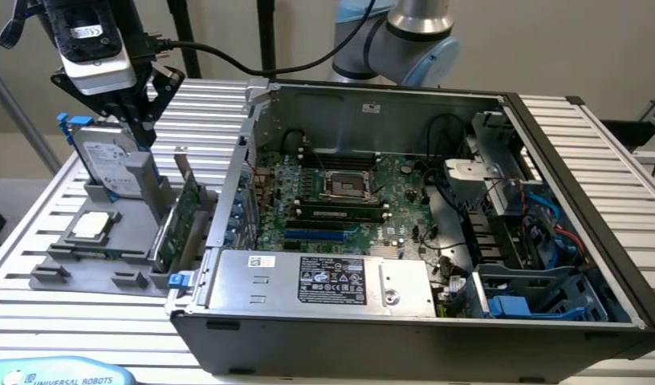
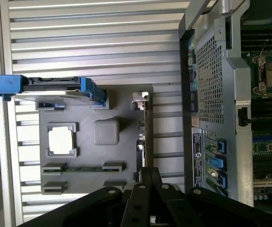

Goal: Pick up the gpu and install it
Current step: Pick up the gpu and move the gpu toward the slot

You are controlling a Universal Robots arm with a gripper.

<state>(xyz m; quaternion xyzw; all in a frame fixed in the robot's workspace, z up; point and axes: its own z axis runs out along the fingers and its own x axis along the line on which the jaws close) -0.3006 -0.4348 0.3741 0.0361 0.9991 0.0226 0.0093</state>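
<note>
The gpu [image 1: 176, 220] stands on edge in a grey holder [image 1: 103, 257] on the exterior view's left, green board showing, with its silver bracket at the upper end. In the wrist view the gpu [image 2: 141, 137] appears edge-on as a thin strip along the holder [image 2: 98, 109]. My gripper [image 1: 144, 135] hangs above the holder, between the hard drive and the card, fingers shut with nothing in them. In the wrist view, the shut gripper [image 2: 150, 174] sits over the card's near end.
A silver hard drive [image 1: 105, 164] with blue rails stands in the holder behind the card, and a small square CPU [image 1: 92, 226] lies flat beside it. The open computer case [image 1: 584, 184] with its motherboard [image 1: 343, 196] fills the exterior view's right. Slatted table [image 1: 49, 313] lies below.
</note>
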